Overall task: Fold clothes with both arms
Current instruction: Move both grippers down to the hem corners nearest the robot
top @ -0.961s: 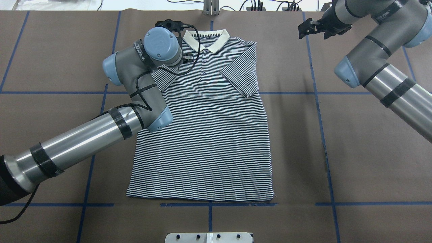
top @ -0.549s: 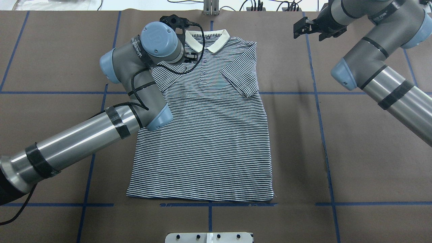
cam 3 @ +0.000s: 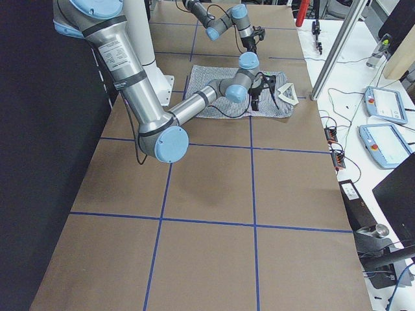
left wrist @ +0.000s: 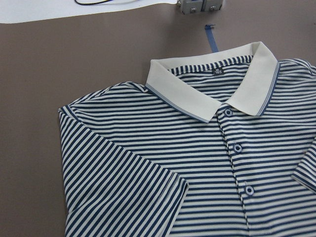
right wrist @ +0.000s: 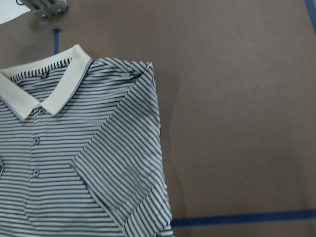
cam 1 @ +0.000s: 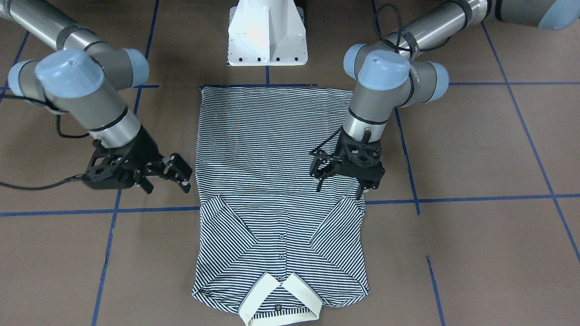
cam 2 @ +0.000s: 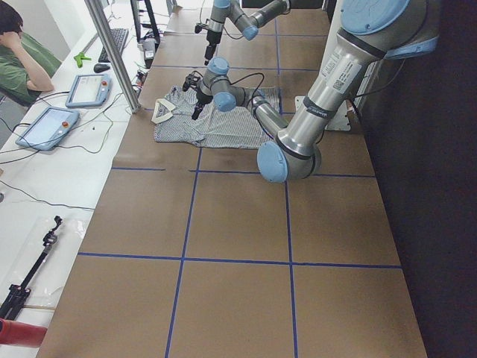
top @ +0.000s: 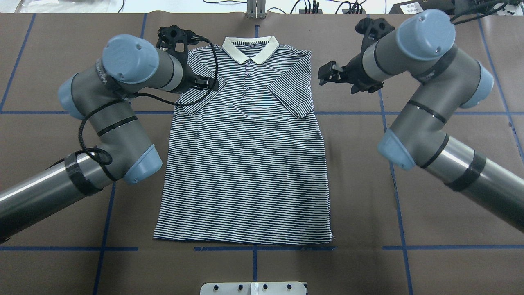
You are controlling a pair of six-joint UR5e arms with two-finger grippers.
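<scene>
One striped shirt (top: pixel 245 164) lay flat, front up, mid table (top: pixel 430 229), w/ its collar (top: pixel 250 48) at the far side from the robot and its hem nearest the white base (cam 1: pixel 267 36). Both sleeves were folded in diagonally over the chest: L sleeve (top: pixel 195 98) and R sleeve (top: pixel 291 97). L gripper (cam 1: pixel 340 186) hung over the shirt's L side by the L sleeve's tip, jaws spread wide w/ nothing between them; it was up off the cloth. R gripper (cam 1: pixel 170 176) sat off the cloth, just beside the shirt's R edge near the R sleeve, pointing toward it, jaws apart & empty. Each wrist cam looked down on the collar, the buttons (left wrist: pixel 237 147) and the folded sleeve on its own side.
</scene>
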